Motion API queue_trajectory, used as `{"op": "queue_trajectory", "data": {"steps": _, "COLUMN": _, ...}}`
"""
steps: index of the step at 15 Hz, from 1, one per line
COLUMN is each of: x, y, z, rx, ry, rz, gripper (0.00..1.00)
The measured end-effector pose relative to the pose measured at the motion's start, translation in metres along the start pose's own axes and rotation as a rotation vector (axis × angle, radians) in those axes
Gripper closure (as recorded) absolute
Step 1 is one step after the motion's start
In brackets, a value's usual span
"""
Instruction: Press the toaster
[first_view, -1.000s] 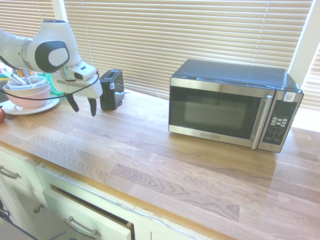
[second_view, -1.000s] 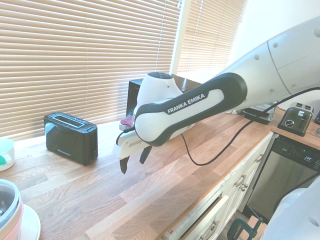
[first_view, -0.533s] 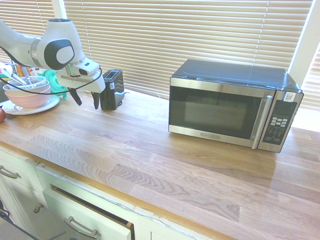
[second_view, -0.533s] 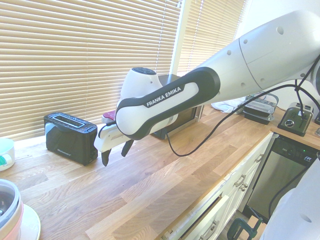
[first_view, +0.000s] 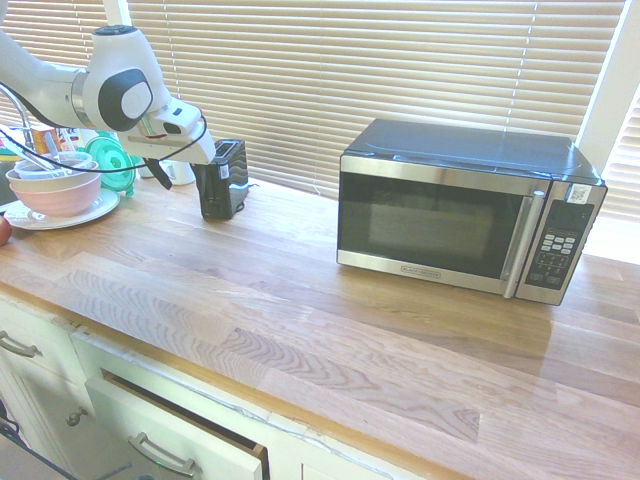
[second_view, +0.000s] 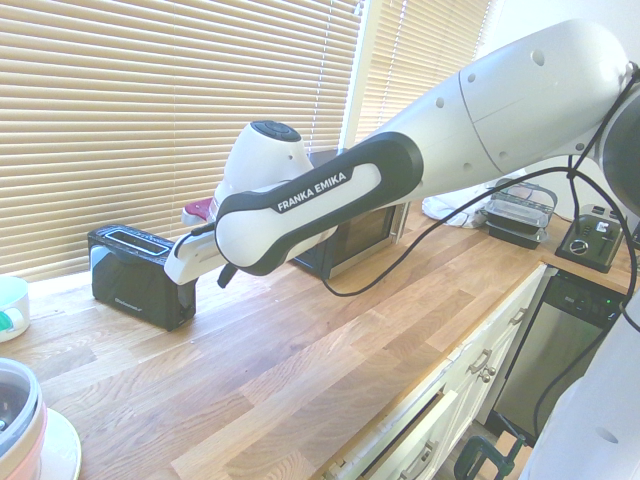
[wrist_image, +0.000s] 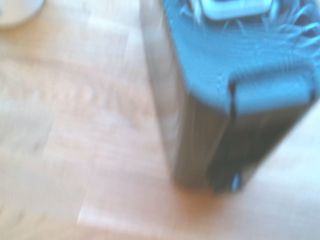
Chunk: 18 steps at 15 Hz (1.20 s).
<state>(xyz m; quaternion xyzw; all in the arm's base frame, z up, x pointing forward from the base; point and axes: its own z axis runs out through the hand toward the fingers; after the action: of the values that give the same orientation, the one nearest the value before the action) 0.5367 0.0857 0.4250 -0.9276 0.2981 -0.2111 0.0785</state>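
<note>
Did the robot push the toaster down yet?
Not yet, it seems. The white arm's gripper has reached the end of the small black upright toaster on the wooden counter and hovers there. Left: pushing down the lever, which the blurry wrist view doesn't clearly show.

Glossy black toaster (second_view: 140, 277), wood-grain counter (first_view: 330, 320), brushed-metal microwave (first_view: 465, 210)
</note>
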Motion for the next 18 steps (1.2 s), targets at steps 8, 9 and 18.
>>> {"op": "queue_trajectory", "data": {"steps": 8, "x": 0.008, "y": -0.020, "z": -0.017, "rx": -0.013, "ry": 0.146, "rz": -0.030, "gripper": 1.00}}
{"op": "queue_trajectory", "data": {"steps": 9, "x": 0.009, "y": -0.021, "z": -0.019, "rx": -0.010, "ry": 0.150, "rz": -0.030, "gripper": 1.00}}
{"op": "queue_trajectory", "data": {"steps": 18, "x": 0.016, "y": -0.022, "z": -0.023, "rx": 0.001, "ry": 0.164, "rz": -0.057, "gripper": 1.00}}
